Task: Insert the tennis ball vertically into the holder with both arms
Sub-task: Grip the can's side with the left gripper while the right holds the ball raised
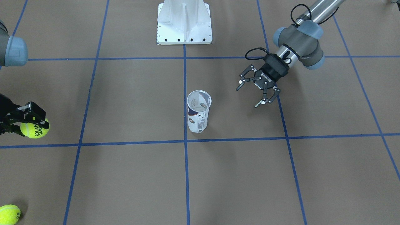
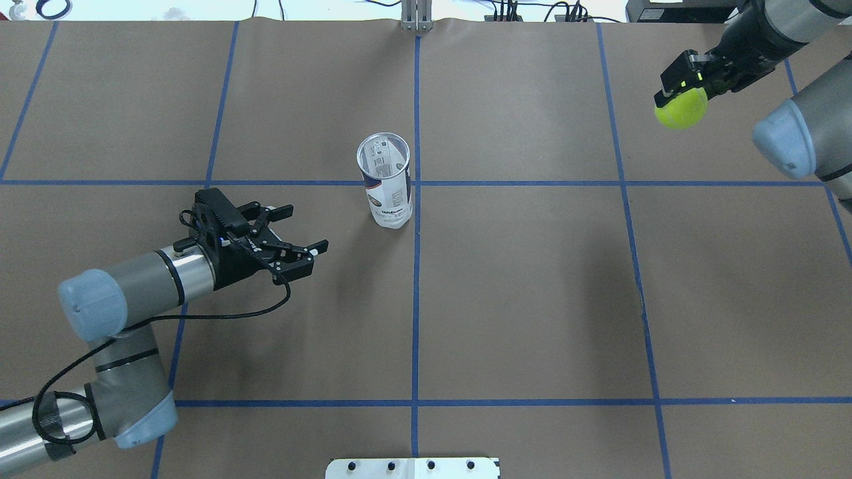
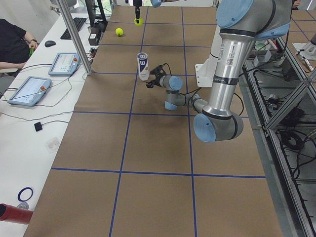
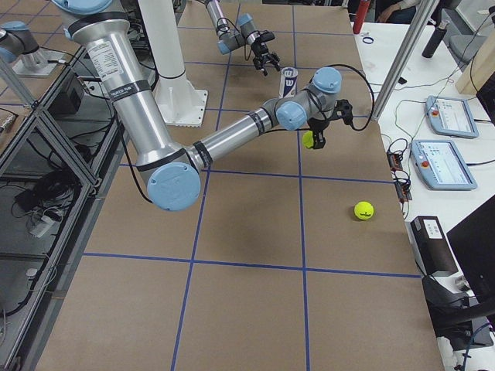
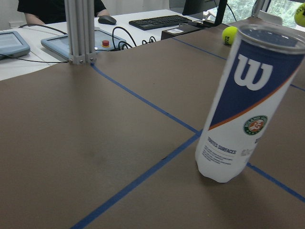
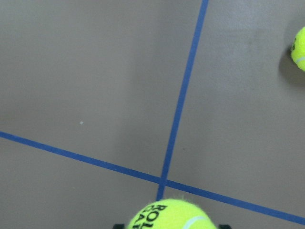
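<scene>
The holder (image 1: 199,111) is a clear tube with a white and navy label, standing upright and open-topped near the table's middle (image 2: 386,183). My left gripper (image 2: 307,229) hovers open just to its left, empty, with the tube at the right of its wrist view. Far to the right, my right gripper (image 2: 679,100) is shut on a yellow tennis ball (image 2: 681,108) and holds it above the table. The same ball shows at the view's left edge (image 1: 35,129) and at the bottom of the right wrist view (image 6: 171,214).
A second tennis ball (image 1: 9,214) lies loose on the table beyond the right gripper (image 4: 363,209). The white pedestal base (image 1: 184,23) stands at the robot's side. An aluminium post (image 5: 80,31), tablets and a seated person line the far table edge.
</scene>
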Robot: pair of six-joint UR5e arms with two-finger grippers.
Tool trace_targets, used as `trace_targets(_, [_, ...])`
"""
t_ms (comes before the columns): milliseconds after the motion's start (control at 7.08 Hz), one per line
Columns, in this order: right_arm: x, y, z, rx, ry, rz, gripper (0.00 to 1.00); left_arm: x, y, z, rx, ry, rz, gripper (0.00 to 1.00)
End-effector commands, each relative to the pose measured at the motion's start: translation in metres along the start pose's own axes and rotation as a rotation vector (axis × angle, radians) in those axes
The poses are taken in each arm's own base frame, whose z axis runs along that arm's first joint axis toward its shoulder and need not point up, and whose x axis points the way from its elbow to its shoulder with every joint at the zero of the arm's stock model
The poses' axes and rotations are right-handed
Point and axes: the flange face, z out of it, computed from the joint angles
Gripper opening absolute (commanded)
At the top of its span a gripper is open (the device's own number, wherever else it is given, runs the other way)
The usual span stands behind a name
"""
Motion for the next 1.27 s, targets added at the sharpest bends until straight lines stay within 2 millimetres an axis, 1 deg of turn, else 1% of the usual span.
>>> trace_targets(0, [-0.044,0.007,-0.015,0.014,-0.05,0.064,0.0,0.037,-0.009,0.046,0.07,-0.042,-0.016,0.98])
trace_targets(141, [-0.068,0.005,-0.019,0.019,-0.071,0.099,0.0,0.041,-0.009,0.068,0.069,-0.057,-0.011,0.98])
trace_targets(283, [-0.088,0.006,-0.02,0.018,-0.088,0.114,0.0,0.041,-0.009,0.073,0.069,-0.061,-0.005,0.98])
trace_targets(424, [-0.1,0.012,-0.021,0.014,-0.1,0.116,0.0,0.037,-0.004,0.075,0.065,-0.079,0.0,0.98])
trace_targets(565, [-0.112,0.018,-0.02,0.012,-0.11,0.131,0.0,0.036,-0.004,0.076,0.068,-0.09,0.001,0.98])
trace_targets(707, [-0.123,0.018,-0.023,0.016,-0.12,0.124,0.0,0.039,-0.006,0.078,0.072,-0.087,-0.001,0.98])
trace_targets(848, [-0.124,0.018,-0.021,0.015,-0.118,0.124,0.0,0.039,-0.004,0.084,0.066,-0.091,0.001,0.98])
trace_targets(989, [-0.125,0.019,-0.019,0.014,-0.117,0.122,0.0,0.047,-0.01,0.096,0.072,-0.087,-0.001,0.98])
trace_targets(1131, [-0.126,0.019,-0.019,0.013,-0.116,0.124,0.0,0.049,-0.013,0.102,0.074,-0.088,-0.001,0.98])
